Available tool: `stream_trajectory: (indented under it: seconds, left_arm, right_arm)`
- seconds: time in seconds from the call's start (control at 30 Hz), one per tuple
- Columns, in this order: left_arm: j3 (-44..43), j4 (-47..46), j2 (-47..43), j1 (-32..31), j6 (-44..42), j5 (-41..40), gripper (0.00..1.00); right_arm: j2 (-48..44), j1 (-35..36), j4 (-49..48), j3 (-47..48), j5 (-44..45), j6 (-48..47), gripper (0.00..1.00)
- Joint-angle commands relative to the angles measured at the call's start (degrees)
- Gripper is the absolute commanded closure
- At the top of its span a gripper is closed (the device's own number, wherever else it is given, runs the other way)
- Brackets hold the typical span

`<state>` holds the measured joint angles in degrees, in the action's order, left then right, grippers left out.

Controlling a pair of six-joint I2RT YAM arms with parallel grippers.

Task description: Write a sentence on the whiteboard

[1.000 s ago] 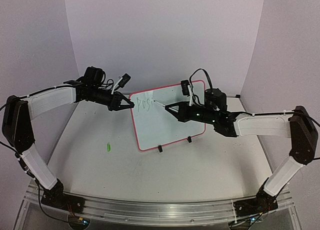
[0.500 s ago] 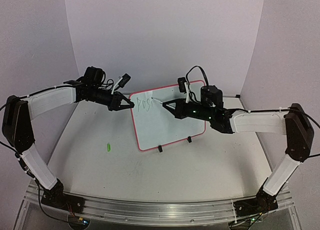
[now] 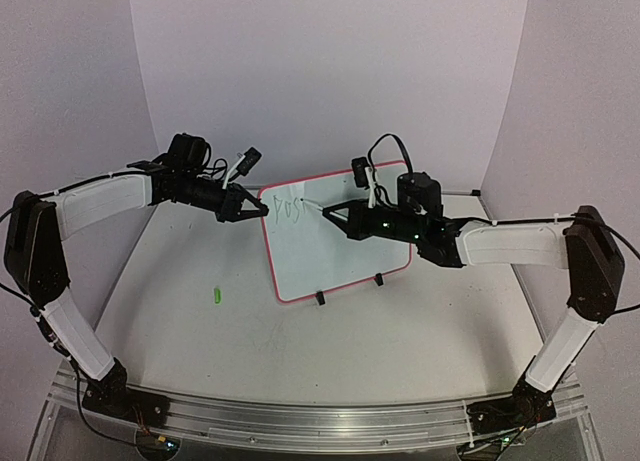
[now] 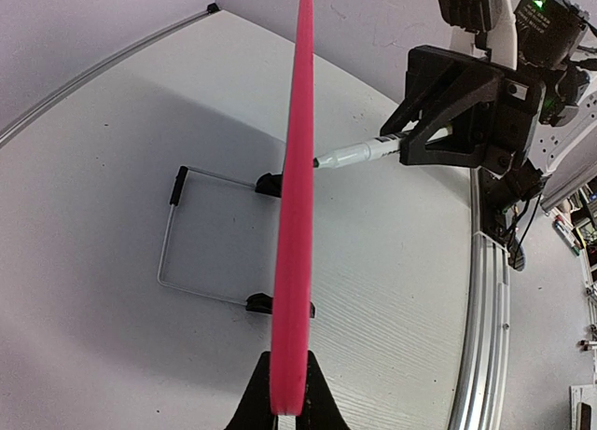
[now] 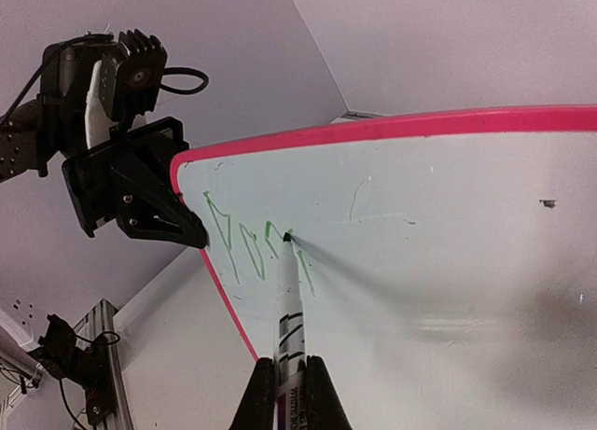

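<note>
The whiteboard (image 3: 335, 246) stands tilted on two black clip feet, with a red-pink rim (image 4: 297, 197). My left gripper (image 3: 258, 210) is shut on its upper left rim; in the left wrist view (image 4: 288, 413) the rim runs edge-on between the jaws. My right gripper (image 3: 335, 215) is shut on a white marker (image 5: 287, 309) whose tip touches the board. The sentence (image 5: 256, 245) shows as thin green letters "POSI" near the top left corner (image 3: 290, 208); the marker hides part of them.
A small green marker cap (image 3: 215, 295) lies on the table left of the board. A wire stand (image 4: 207, 234) props the board from behind. The backdrop walls close in at the back and both sides.
My right gripper and the marker have shifted a little left and up along the board. The left gripper and the board have not moved.
</note>
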<state>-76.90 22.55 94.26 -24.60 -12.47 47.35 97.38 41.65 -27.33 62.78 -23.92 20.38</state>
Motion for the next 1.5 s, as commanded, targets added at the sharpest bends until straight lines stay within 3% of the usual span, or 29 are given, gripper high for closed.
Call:
stream_trajectory:
  seconds: [0.0,0.53,1.0,1.47]
  left_arm:
    - [-1.55,2.88,0.78,-1.06,-1.68,-1.3,1.0]
    - [-1.32,2.96,0.73,-1.06,-1.81,-1.77,1.0]
    - [-1.07,2.98,0.44,-1.21,-1.83,-2.13,1.0]
    - [-1.19,3.59,0.54,-1.59,-2.3,-3.37,1.0]
  right_arm:
    - [0.34,-0.24,-0.67,1.8,2.02,-0.77,1.0]
    - [-0.33,-0.25,-0.72,1.67,-1.8,-1.06,1.0]
    - [-9.14,-0.32,1.58,-4.37,-0.81,-1.6,1.0]
    - [-5.91,-0.95,2.19,-3.93,-1.08,-2.6,1.0]
